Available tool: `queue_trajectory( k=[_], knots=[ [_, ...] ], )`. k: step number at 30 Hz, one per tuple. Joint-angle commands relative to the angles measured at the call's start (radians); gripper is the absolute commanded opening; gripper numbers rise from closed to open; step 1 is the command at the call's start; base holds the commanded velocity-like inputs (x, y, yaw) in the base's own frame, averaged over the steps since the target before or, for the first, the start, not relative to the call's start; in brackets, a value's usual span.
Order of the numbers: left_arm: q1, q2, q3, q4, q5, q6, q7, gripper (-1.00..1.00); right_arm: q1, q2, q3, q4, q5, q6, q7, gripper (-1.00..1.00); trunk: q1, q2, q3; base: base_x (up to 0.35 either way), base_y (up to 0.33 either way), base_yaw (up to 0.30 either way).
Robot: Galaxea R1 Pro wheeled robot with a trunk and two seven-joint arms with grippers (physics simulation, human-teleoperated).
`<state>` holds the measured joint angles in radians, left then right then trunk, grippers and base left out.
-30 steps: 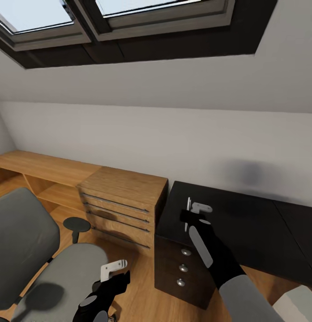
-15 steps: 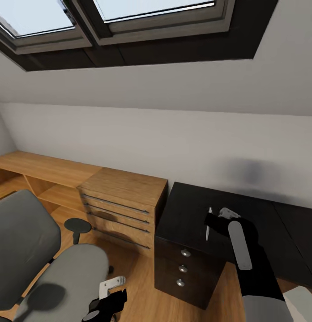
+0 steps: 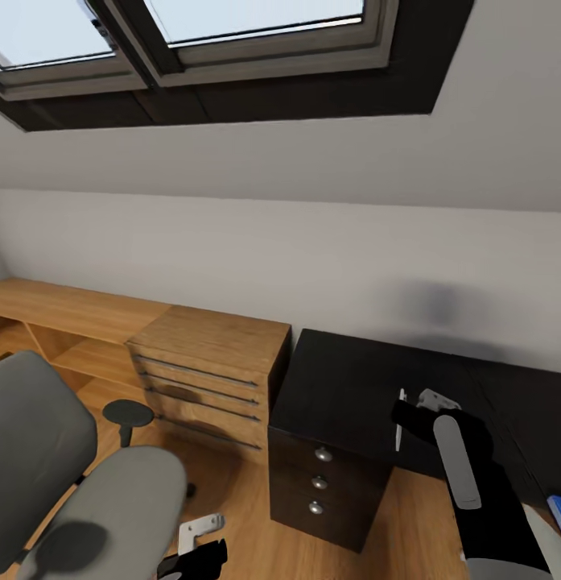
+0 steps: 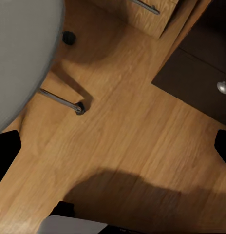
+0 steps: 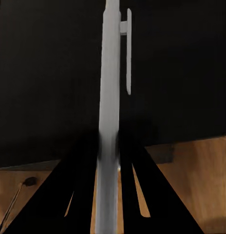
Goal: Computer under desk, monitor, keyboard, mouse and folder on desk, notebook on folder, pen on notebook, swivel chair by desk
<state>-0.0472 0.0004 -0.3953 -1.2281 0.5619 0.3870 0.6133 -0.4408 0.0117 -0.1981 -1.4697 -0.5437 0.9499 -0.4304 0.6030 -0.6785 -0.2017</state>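
1. Right gripper (image 3: pixel 402 420) is pinching the white pen (image 3: pixel 399 419), holding it over the black desk (image 3: pixel 344 387).
2. Left gripper (image 3: pixel 191 541) hangs low beside the swivel chair (image 3: pixel 87 499), fingers look spread.
3. Blue folder (image 3: pixel 560 515) peeks in at the desk's right edge.

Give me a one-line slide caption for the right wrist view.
Right gripper shut on the grey pen, held above the black desk.

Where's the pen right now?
In the head view the pen is in the right claw, upright over the front edge of the desk, just right of its drawers.
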Motion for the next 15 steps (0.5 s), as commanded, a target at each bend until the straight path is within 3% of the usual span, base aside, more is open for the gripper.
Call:
queue_trajectory(
  k=[1, 10, 13, 15],
  knots=[
    [-0.001, 0.000, -0.002, -0.001, 0.006, 0.002, 0.008, 1.00, -0.001, -0.005, -0.003, 0.000, -0.013, 0.002, -0.008, -1.00, 0.000, -0.001, -0.002, 0.000, 0.000, -0.257],
    [-0.001, -0.002, -0.015, 0.021, 0.006, 0.001, 0.008, 1.00, -0.001, -0.061, -0.006, 0.004, -0.014, 0.008, -0.005, -1.00, 0.000, -0.001, -0.002, 0.000, 0.000, -0.284],
    [-0.001, -0.002, -0.019, 0.035, 0.005, 0.001, 0.008, 1.00, -0.001, -0.068, -0.006, 0.009, -0.015, 0.008, -0.004, -1.00, 0.000, -0.001, -0.002, 0.000, 0.000, -0.293],
    [0.000, -0.002, -0.037, 0.049, 0.005, -0.026, 0.008, 1.00, -0.001, -0.078, -0.006, 0.016, -0.015, 0.008, -0.003, -1.00, 0.000, -0.001, -0.002, 0.000, 0.000, -0.294]
  ],
)
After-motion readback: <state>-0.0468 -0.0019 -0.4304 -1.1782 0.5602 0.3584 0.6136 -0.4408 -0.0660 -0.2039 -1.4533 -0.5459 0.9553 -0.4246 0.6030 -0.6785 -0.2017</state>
